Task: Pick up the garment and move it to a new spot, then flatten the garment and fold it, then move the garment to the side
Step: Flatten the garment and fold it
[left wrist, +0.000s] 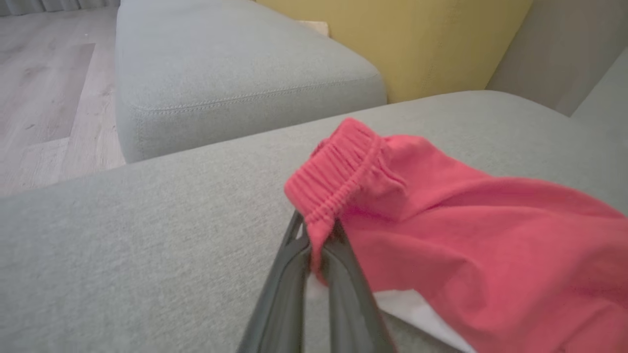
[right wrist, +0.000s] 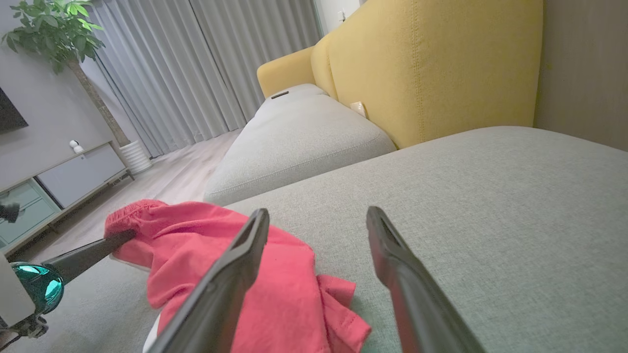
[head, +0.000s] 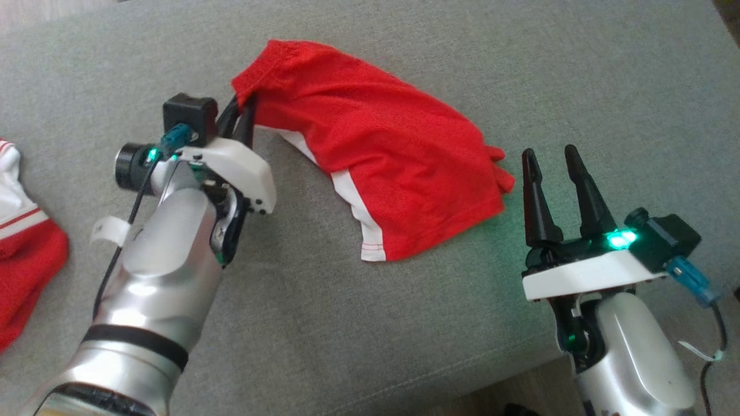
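— Now, surface and garment position?
— Grey sofa seat (head: 370, 323), broad and flat. Red mesh shorts (head: 393, 150) lie across its middle. One end is raised off the fabric and the rest is draped on the seat. A second red-and-white garment (head: 23, 231) sits at the far left edge, well apart.
— Long axis?
— Diagonal in the head view, from the raised end at upper left down to the leg hems at lower right. The waist end points toward the robot's left and away from it; the hems point toward its right.
— Grippers?
— Left gripper (head: 241, 118) is pressed together on a corner of the elastic waistband (left wrist: 338, 171); the left wrist view shows cloth clamped between its fingers. Right gripper (head: 550, 151) is spread wide and holds nothing. It stands just beside the crumpled hem end (head: 500, 167), apparently not touching.
— Which relation decides the next move?
— Judgement: the free end lies just left of the right gripper, so that arm is nearer. Drawing both ends apart along the diagonal should flatten the cloth. White side stripe (head: 352, 199) marks the near edge.
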